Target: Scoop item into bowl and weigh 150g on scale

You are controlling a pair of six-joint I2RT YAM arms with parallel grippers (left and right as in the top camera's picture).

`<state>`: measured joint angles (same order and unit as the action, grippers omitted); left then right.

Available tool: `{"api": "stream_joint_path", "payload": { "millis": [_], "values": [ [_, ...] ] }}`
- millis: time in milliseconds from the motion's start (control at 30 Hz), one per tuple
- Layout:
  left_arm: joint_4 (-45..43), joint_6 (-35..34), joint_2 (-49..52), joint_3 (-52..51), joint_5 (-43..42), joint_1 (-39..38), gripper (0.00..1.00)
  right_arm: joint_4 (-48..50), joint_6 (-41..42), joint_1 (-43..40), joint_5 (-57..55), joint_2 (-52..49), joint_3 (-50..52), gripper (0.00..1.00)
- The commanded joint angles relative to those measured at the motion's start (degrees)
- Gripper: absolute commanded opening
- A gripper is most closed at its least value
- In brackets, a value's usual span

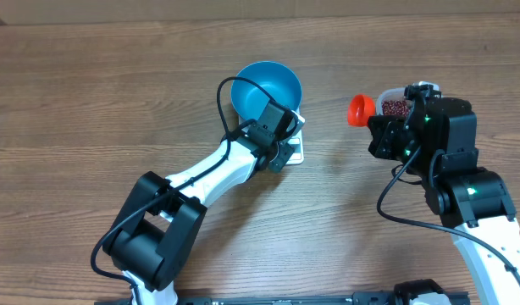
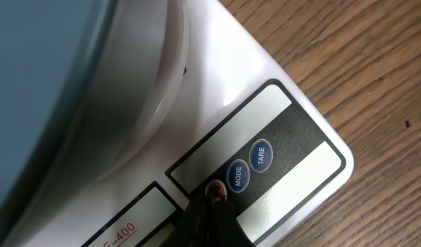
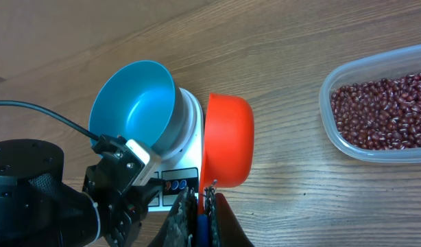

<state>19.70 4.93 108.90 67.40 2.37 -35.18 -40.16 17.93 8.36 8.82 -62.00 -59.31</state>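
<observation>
At the middle of the table (image 1: 116, 85), the blue bowl (image 1: 260, 85) stood empty on the white scale (image 1: 297, 151), towards its far side, with the button panel on the near edge. The left claw (image 2: 209, 206) was closed, holding nothing. Its tips were pressed together on the panel at the red-ringed button (image 2: 216, 189), just beside the MODE button (image 2: 238, 176).

The right claw (image 3: 200, 202) was clamped on the handle of an orange scoop (image 3: 231, 137). Whether the scoop carried anything could not be told.

The beans (image 3: 382, 113) lay as a loose heap in a clear container (image 3: 327, 103) at the right of the table, apart from the scale. None had yet reached the bowl.

Key relation: the scoop's long axis ran from the handle in the claw out to the cup, and the cup pointed left towards the bowl. In the overhead view it sat between bowl and container. The beans therefore lay to the right of the cup, on the side away from the bowl, almost beneath the right wrist.

The right arm was much the nearer to them, as the left arm was occupied at the scale. Loading would probably require swinging the cup back to the right and dipping it into the heap.
</observation>
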Motion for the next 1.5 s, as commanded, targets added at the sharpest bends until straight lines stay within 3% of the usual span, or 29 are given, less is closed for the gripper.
{"api": "stream_joint_path", "payload": {
  "millis": [0,1467],
  "values": [
    [0.2,0.6,0.5,-0.2,-0.5,-0.2,0.04,-0.1,-0.4,0.3,0.2,0.2,-1.8,0.04],
    [1.3,0.7,0.5,-0.2,-0.5,-0.1,0.04,-0.1,-0.4,0.3,0.2,0.2,-1.8,0.04]
  ]
}}
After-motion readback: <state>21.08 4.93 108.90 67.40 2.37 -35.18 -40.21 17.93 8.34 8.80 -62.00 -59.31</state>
